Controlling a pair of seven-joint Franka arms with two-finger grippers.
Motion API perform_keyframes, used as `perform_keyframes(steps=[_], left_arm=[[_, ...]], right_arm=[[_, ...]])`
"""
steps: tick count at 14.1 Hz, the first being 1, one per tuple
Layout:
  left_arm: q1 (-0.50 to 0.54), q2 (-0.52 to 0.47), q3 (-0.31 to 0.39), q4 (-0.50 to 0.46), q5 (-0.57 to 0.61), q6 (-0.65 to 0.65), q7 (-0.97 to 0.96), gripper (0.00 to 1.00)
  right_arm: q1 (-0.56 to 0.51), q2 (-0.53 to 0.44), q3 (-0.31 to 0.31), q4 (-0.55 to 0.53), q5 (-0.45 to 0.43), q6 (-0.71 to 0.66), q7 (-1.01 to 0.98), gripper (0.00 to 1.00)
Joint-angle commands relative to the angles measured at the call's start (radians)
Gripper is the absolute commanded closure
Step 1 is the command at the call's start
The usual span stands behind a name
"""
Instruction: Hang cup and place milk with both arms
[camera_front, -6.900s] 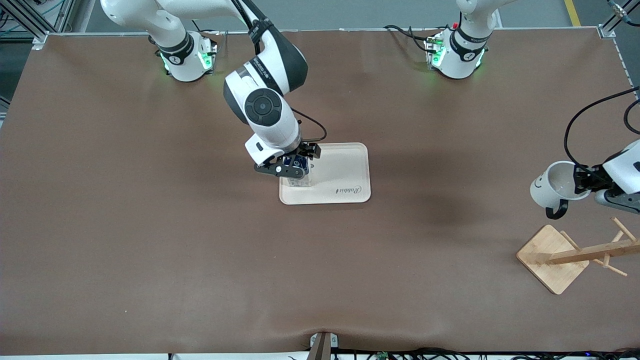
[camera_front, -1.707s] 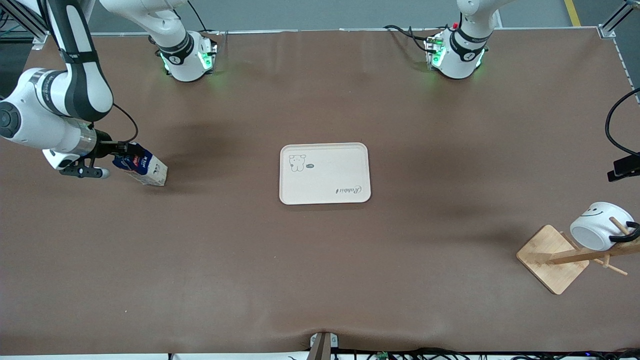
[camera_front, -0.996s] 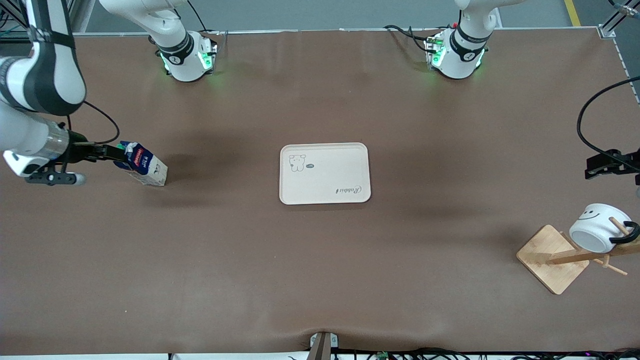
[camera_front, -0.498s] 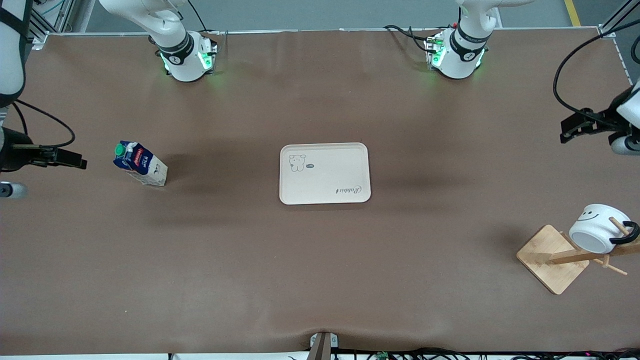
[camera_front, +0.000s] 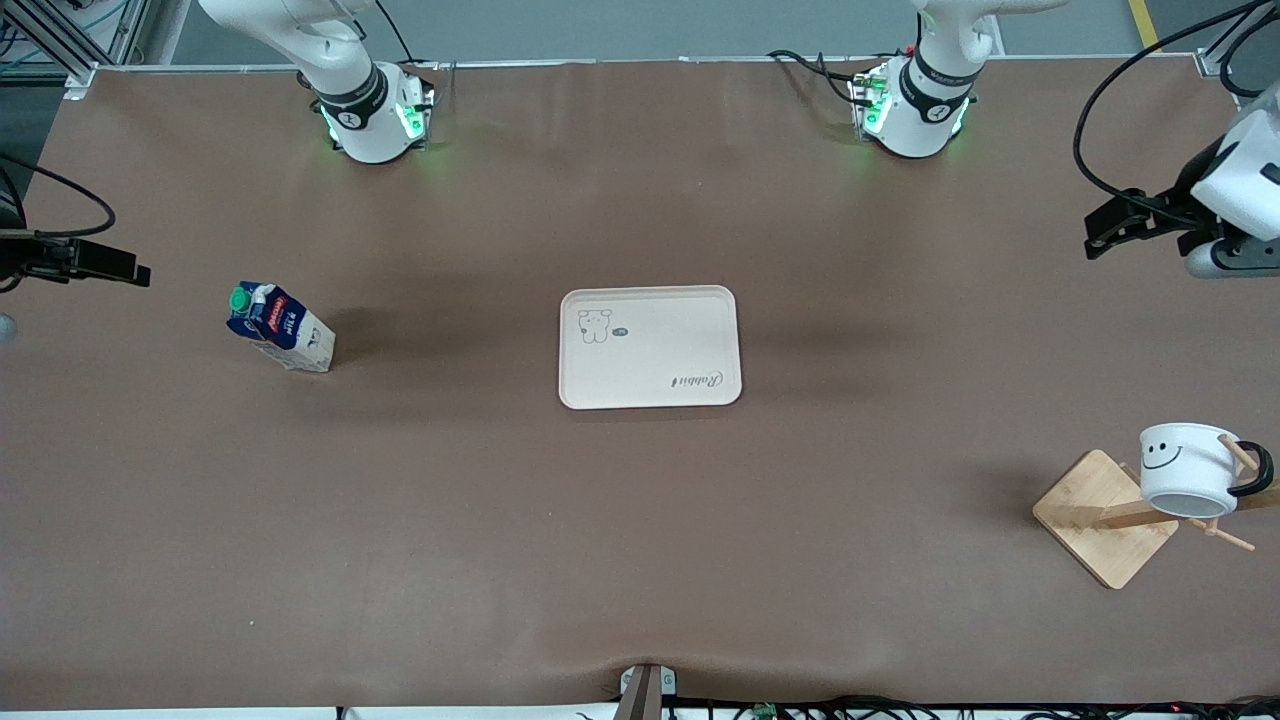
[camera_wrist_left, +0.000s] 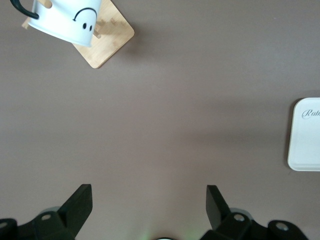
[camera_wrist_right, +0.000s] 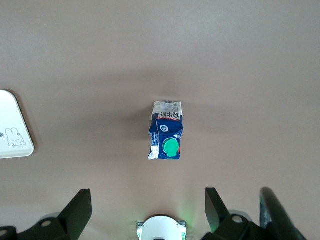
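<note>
- Cup hangs by its handle on the wooden rack, at the left arm's end.
- Milk stands on the table at the right arm's end, well apart from the tray.
- Left gripper and right gripper: both spread, empty, over bare table; right is nearer the milk.

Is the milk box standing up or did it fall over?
Standing up. The milk rests on its cream bottom on the table, and the right wrist view looks straight down on its green cap.

Even bright overhead light, soft diffuse shadows on table, sharp focus
</note>
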Motion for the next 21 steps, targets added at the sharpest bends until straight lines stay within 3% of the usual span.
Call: perform_keyframes(steps=[1, 3, 6, 16, 21], left_arm=[[-0.005, -0.036, -0.004, -0.024, -0.012, -0.013, -0.057, 0.0], [-0.005, -0.039, -0.003, -0.023, -0.033, -0.013, -0.057, 0.0], [0.004, -0.039, 0.005, -0.015, -0.083, -0.024, -0.044, 0.0], [-0.007, -0.033, -0.006, 0.006, -0.037, -0.025, -0.036, 0.0], [-0.005, -0.039, -0.02, 0.009, -0.035, -0.03, -0.036, 0.0]], right_arm=[[-0.019, 0.007, 0.002, 0.103, -0.009, -0.004, 0.0, 0.0], [-0.016, 0.007, 0.002, 0.167, -0.014, -0.014, 0.0, 0.0], [-0.005, -0.031, 0.004, 0.164, -0.01, -0.031, 0.01, 0.0], [-0.019, -0.132, 0.009, 0.033, -0.01, 0.027, 0.007, 0.0], [-0.02, -0.137, 0.007, 0.032, -0.01, 0.019, 0.009, 0.0]])
